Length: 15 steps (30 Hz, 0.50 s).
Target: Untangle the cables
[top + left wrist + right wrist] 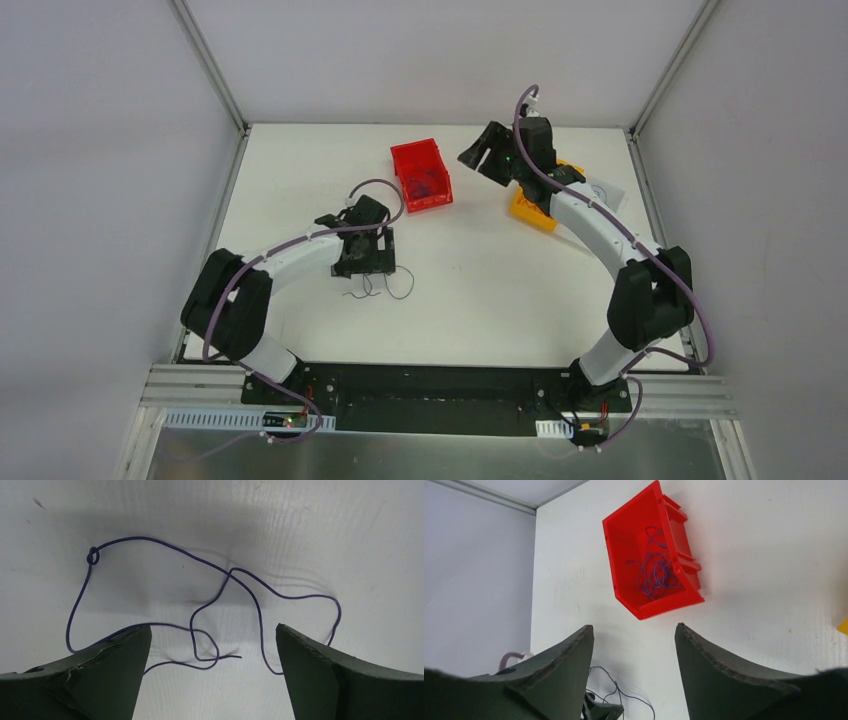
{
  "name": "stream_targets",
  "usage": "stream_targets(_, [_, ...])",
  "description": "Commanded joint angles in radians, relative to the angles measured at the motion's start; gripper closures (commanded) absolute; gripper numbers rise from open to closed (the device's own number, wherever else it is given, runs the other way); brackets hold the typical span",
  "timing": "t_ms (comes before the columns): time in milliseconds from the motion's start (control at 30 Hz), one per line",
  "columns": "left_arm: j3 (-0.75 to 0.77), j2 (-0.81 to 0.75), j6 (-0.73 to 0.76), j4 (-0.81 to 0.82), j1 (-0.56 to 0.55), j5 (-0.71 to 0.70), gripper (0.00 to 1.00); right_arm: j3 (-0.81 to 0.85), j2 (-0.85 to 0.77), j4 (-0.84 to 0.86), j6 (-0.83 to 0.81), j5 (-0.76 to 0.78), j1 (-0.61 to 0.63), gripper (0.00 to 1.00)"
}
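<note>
The left tool (214, 630) stands wide and empty over 1 purple cable (140, 538) loose on the bench (325, 530); the right tool (634, 627), parted and empty, faces the tangle (654, 572) in the red bin (621, 545): pinch 1 strand, lift slowly

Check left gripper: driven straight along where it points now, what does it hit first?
Probably the loose purple cable, whose loops lie on the white table right between the fingers of the open left gripper. How far above the table it hangs is unclear.
</note>
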Motion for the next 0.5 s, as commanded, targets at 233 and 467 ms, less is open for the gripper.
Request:
stream_targets(233, [0.148, 0.217, -0.023, 0.019, -0.041, 0.021, 0.01, -0.106, -0.185, 0.055, 0.019, -0.060, -0.048, 0.36])
stream_targets(467, [0.166, 0.277, -0.046, 0.029, -0.046, 0.005, 0.13, -0.136, -0.227, 0.065, 0.023, -0.075, -0.064, 0.36])
